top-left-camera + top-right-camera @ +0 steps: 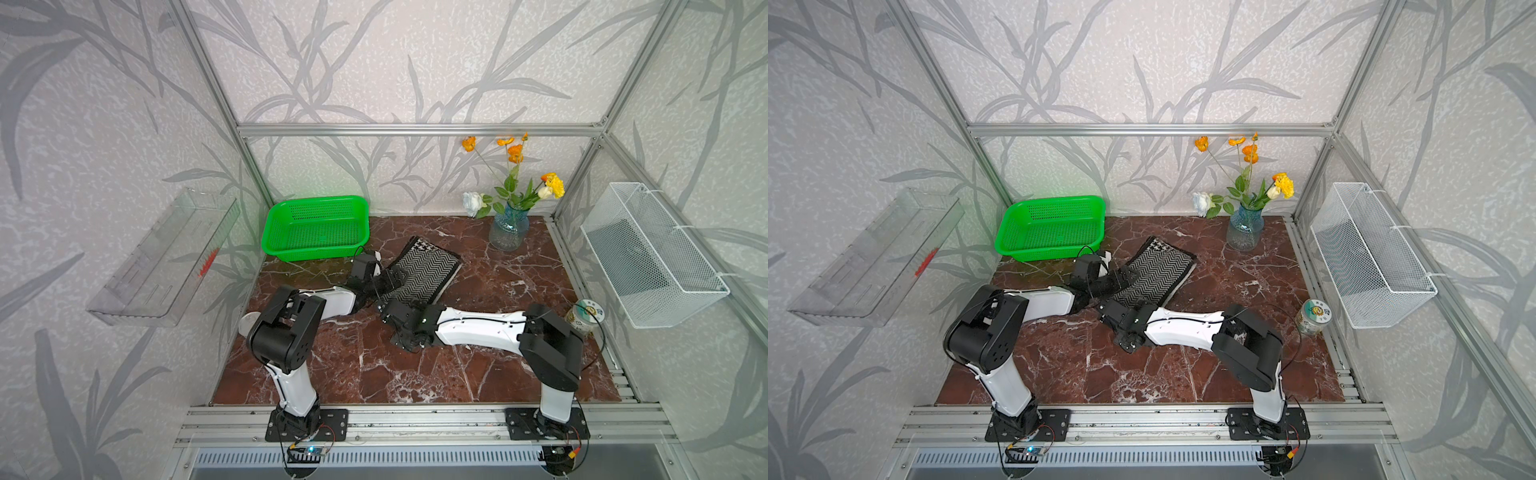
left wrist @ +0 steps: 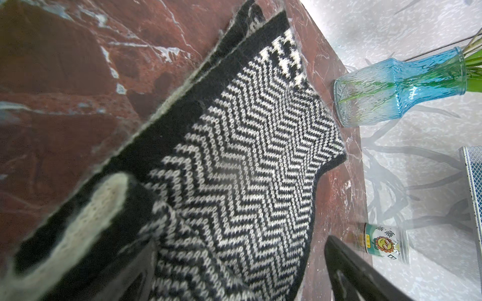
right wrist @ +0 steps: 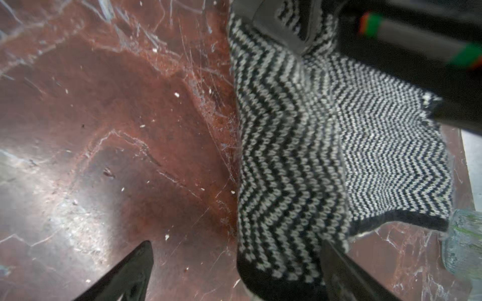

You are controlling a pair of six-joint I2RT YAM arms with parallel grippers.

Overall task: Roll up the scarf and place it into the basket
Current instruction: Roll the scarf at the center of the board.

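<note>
the scarf [image 1: 424,270], a soft, light, floppy knit, lies folded with its herringbone face up on the slick marbled tabletop [image 1: 415,374]. its near end sits between the spread, empty fingers of the left gripper [image 2: 242,245] and right gripper [image 3: 237,245]. that thick doubled edge looks the safest pinch. the rigid perforated basket [image 1: 320,208] stands beyond the left fingers.

Tops overhead, frontal; wrists close, sharing scarf [image 2: 247,156].
</note>
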